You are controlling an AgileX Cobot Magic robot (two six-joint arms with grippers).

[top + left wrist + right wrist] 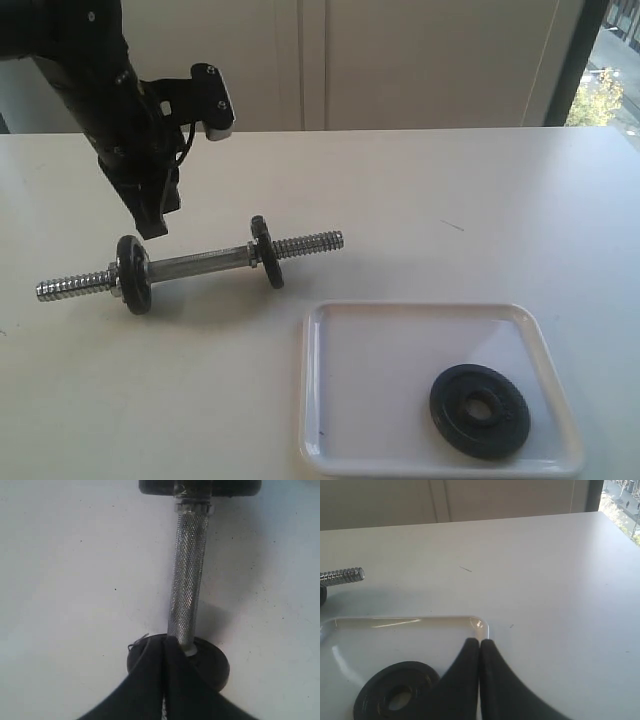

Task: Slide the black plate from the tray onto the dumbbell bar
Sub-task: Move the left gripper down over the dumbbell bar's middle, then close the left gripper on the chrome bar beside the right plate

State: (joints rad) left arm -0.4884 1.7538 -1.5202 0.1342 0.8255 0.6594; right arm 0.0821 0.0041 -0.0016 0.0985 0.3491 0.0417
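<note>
Black plate flat in tray, by its near right corner. Dumbbell bar on table. Left gripper, right gripper: closed, empty.

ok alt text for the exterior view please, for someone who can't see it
A chrome dumbbell bar carrying two small black discs lies on a white table, with the left gripper, shut, poised just above the left-hand disc. At the lower right, a black plate lies flat in a white tray.

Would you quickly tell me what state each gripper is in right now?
Left gripper: shut, holding nothing.
Right gripper: shut, holding nothing.
</note>
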